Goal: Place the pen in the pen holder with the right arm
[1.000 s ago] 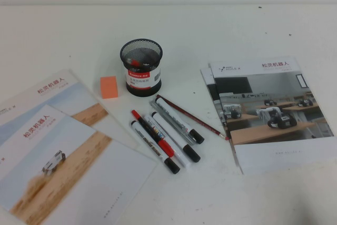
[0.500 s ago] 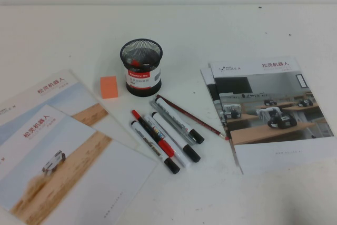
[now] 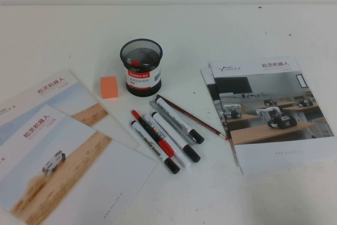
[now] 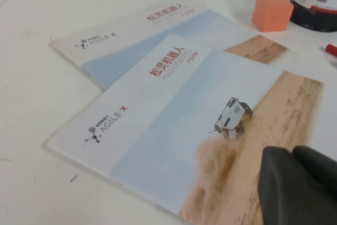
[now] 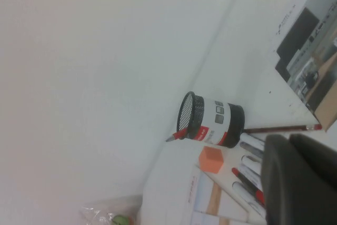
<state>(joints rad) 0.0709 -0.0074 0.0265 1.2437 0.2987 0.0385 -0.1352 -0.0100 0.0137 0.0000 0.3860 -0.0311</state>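
Note:
The pen [image 3: 169, 131], a thick white marker with a black cap, lies among several pens in the middle of the table, in front of the pen holder [image 3: 141, 67]. A similar white marker [image 3: 152, 144] lies just left of it. The pen holder is a black mesh cup with a red-banded white label and stands upright; it also shows in the right wrist view [image 5: 210, 119]. Neither arm shows in the high view. My right gripper [image 5: 288, 138] is shut and empty, away from the pens [image 5: 247, 180]. My left gripper [image 4: 292, 151] is shut and empty over a brochure [image 4: 174, 125].
An orange cube [image 3: 109, 86] sits left of the holder. A red pen [image 3: 152, 133], a silver pen [image 3: 176, 119] and a red pencil [image 3: 192, 115] lie with the markers. Two brochures [image 3: 63, 156] lie at front left, a stack of brochures [image 3: 268, 109] at right.

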